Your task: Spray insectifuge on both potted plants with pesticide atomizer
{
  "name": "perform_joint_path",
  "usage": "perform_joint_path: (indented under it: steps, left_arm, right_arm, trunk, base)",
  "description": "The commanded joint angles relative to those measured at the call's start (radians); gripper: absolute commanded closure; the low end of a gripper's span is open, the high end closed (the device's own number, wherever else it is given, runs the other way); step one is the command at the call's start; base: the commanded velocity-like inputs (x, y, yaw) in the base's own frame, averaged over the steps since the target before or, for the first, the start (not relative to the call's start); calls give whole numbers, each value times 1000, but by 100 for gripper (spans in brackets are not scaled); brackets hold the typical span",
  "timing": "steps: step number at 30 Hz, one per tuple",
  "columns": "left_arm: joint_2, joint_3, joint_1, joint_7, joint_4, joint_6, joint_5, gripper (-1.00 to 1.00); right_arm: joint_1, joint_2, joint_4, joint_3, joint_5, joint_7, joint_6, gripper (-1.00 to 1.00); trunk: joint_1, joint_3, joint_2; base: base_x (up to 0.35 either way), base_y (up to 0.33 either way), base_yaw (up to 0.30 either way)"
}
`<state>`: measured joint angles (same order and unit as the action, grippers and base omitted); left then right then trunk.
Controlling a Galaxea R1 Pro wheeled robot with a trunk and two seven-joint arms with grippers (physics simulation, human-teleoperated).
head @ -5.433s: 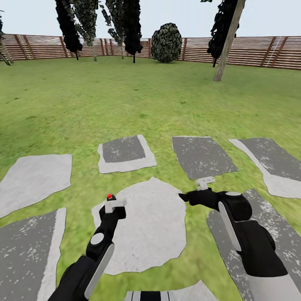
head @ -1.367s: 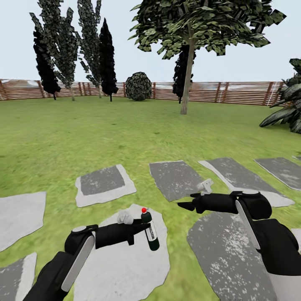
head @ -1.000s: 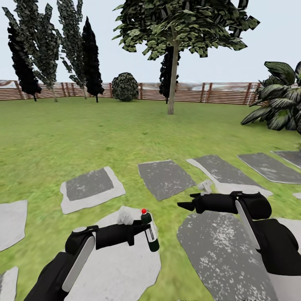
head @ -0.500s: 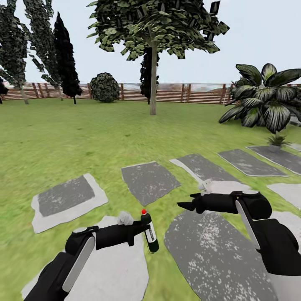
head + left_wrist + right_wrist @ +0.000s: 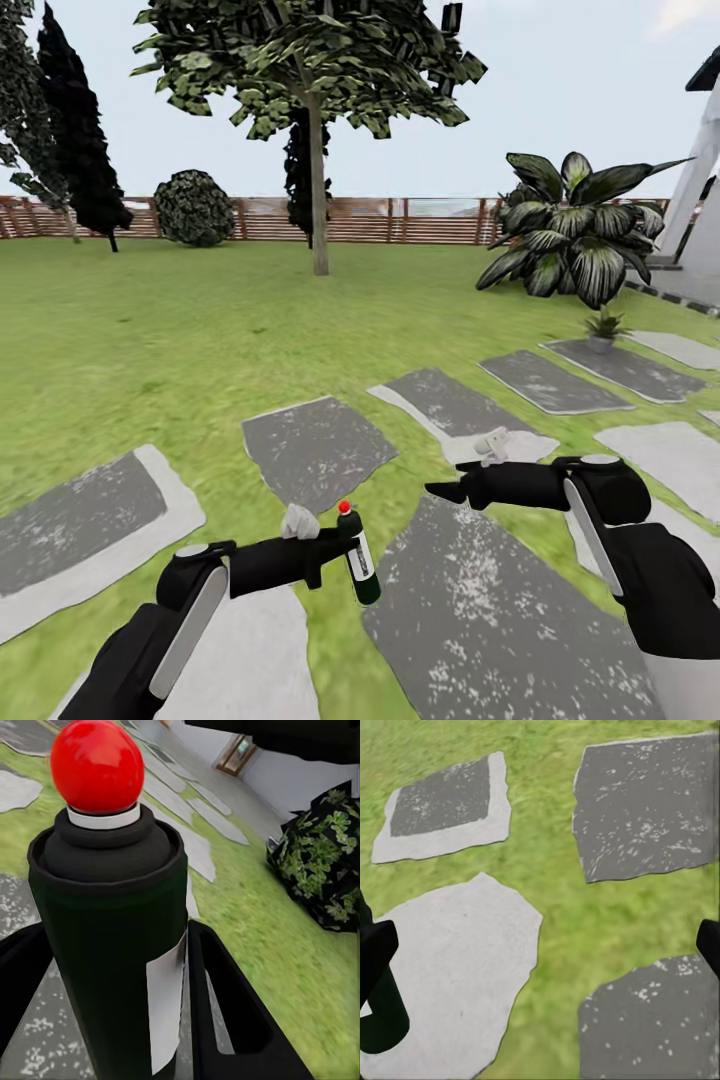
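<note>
Clamping the pesticide atomizer [image 5: 359,557] between its fingers, the left gripper [image 5: 343,548] holds the dark green bottle roughly upright above the stepping slabs [image 5: 316,447] — red cap on top, white label band showing. The right gripper [image 5: 440,491] hovers beside it over the lawn [image 5: 170,330], fingertips spread apart, holding nothing. One potted plant [image 5: 603,329] sits far off to the right — on a slab near the big broad-leaved shrub [image 5: 572,235].
</note>
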<state>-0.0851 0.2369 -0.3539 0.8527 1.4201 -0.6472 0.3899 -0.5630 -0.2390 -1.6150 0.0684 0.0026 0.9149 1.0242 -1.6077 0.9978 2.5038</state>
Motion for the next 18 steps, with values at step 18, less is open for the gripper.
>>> perform_joint_path:
  steps: [18]
  left_arm:
    - [12,9,2,-48,-31,35,19,100]
  right_arm:
    - [3,-17,0,-87,3,-7,7,-100]
  trunk:
    - [0,0,0]
  base:
    - [333,-52,-275]
